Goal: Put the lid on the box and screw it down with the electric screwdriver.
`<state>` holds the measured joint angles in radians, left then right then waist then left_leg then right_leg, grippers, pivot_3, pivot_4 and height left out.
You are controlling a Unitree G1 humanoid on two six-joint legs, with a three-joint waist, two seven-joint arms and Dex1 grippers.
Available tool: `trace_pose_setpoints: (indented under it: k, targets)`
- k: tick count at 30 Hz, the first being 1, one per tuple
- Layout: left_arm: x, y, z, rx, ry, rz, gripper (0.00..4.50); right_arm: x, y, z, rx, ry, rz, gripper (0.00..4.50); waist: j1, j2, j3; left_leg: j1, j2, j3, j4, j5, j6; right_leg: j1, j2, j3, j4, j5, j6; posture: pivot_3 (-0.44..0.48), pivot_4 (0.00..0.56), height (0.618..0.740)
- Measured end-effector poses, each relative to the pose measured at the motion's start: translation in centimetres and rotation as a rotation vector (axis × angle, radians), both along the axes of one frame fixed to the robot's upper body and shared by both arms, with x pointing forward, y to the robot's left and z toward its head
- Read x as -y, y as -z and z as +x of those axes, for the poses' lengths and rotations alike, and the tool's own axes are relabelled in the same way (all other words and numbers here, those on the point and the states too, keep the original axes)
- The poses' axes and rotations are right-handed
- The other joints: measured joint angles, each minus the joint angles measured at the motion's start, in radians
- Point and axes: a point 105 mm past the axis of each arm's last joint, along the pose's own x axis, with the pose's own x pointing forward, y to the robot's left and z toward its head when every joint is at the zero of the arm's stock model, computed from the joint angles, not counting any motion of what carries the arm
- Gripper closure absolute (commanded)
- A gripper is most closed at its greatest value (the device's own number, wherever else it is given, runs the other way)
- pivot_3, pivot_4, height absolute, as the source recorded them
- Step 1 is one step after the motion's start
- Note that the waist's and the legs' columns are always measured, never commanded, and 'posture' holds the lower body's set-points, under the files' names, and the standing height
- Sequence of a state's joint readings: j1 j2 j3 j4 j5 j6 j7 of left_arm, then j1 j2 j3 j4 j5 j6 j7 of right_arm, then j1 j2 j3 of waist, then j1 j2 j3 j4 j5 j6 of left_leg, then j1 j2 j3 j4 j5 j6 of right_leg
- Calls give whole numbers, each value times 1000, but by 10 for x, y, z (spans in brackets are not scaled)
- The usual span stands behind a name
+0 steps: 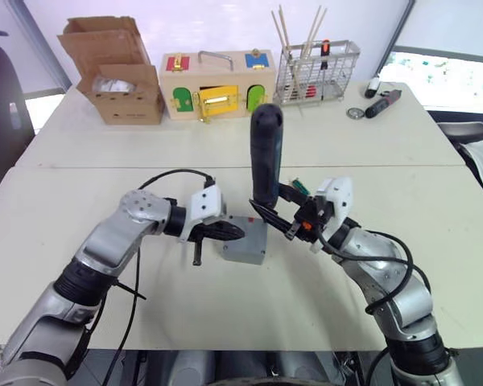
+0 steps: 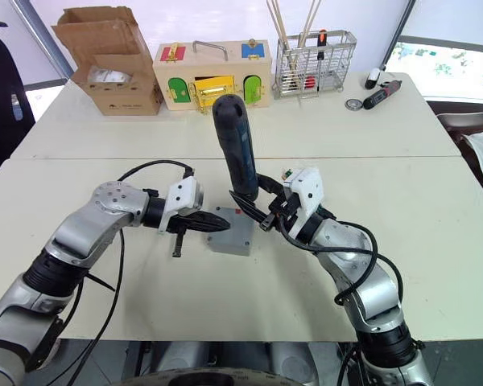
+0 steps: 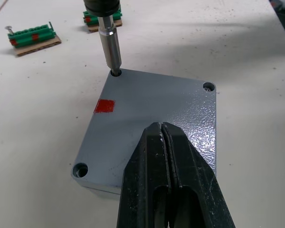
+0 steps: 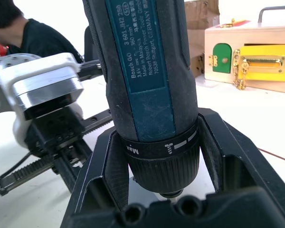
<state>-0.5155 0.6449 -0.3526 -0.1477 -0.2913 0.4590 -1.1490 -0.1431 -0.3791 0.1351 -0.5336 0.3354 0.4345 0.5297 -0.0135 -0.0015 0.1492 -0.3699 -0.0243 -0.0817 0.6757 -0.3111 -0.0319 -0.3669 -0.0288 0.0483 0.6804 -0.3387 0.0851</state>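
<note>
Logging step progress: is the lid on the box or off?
On. The lid covers the box flush, and the electric screwdriver bit sits in one corner hole.

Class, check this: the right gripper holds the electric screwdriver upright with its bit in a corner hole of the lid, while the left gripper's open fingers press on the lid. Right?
Not quite. The left wrist view shows the left gripper fingers shut, not open, resting on the lid. The rest holds: the right gripper holds the electric screwdriver upright, its bit in a corner hole.
</note>
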Motion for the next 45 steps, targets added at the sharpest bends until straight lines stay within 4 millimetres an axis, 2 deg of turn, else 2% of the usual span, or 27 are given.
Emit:
trace_pose_setpoints:
  k: [12, 18, 45]
  targets:
    - [-1, 4, 0, -18, -11, 1, 4500, 2, 9, -7, -32, 25, 17, 2758, -1, -5, -19, 1, 0, -1, -4, 0, 0, 0, 0, 0, -2, 0, 0, 0, 150, 740]
    - [0, 6, -1, -31, -15, 8, 4500, 0, 10, -7, -31, 29, 4, 2758, -1, -4, -19, 14, 0, -1, -14, 0, 0, 12, 0, 0, -13, -1, 0, 0, 150, 740]
    - [2, 5, -3, -42, -19, 15, 4500, -1, 10, -7, -18, 33, -13, 2758, 1, -4, -19, 13, 0, -2, -16, 0, 0, 12, -2, 0, -16, -1, 0, 0, 150, 740]
